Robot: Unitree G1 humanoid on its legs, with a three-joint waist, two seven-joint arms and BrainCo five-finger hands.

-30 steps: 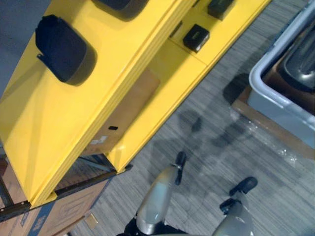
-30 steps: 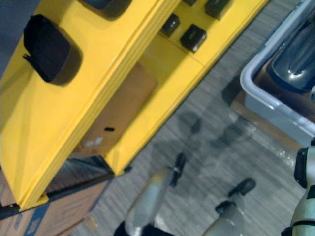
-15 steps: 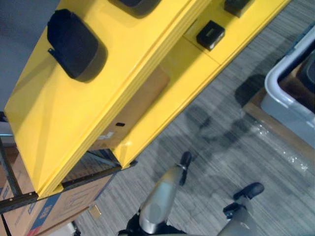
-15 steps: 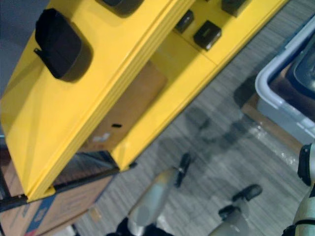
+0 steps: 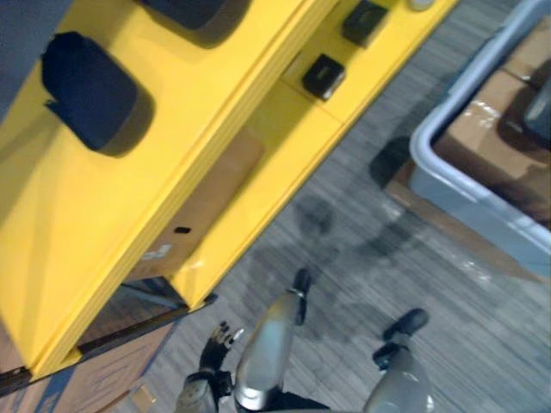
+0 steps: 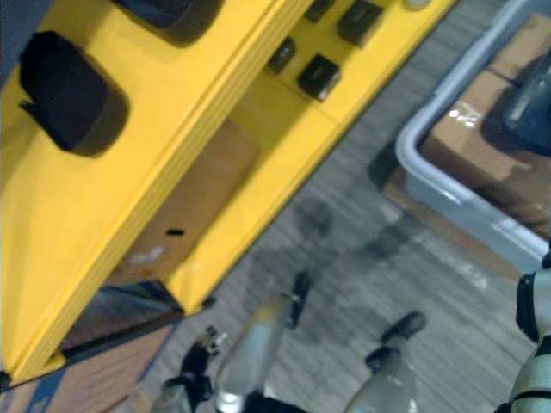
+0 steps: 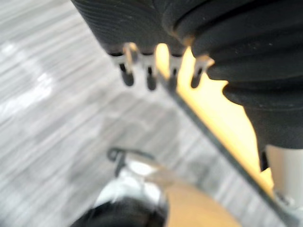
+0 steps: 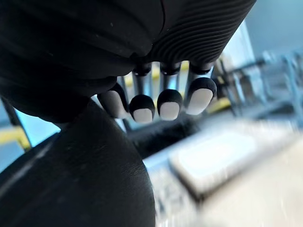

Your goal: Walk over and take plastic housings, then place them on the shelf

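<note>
Left eye view, and we're looking down on the yellow shelf [image 5: 112, 215], glossy and smooth, running on a slant. On its top board lies a dark plastic housing [image 5: 86, 99], flat with rounded corners; a second housing [image 5: 185, 10] sits further along by the edge of view. One level down we spot small black boxes [image 5: 323, 76], squarish. Beneath the shelf, a brown cardboard box [image 5: 207, 202] with a pale label, its print too small to read. The floor is grey striped carpet [image 5: 362, 249]. Low in view is the left robot hand [image 5: 213, 346], holding nothing.

Right eye view: a pale grey bin [image 6: 430, 168] with a rounded plastic rim stands on the carpet, well apart from the shelf. Inside it is a brown carton [image 6: 469, 138] under shiny film, with another dark, glossy housing [image 6: 532, 95] held above it.

Left wrist view: the fingers [image 7: 150, 81] hang straight and loose, empty, over carpet, with the shelf's yellow edge running past them.

Right wrist view: we see the right robot hand [image 8: 169, 105] with a broad, smooth dark shape [image 8: 80, 184] just under it. The hand is gripping it.
</note>
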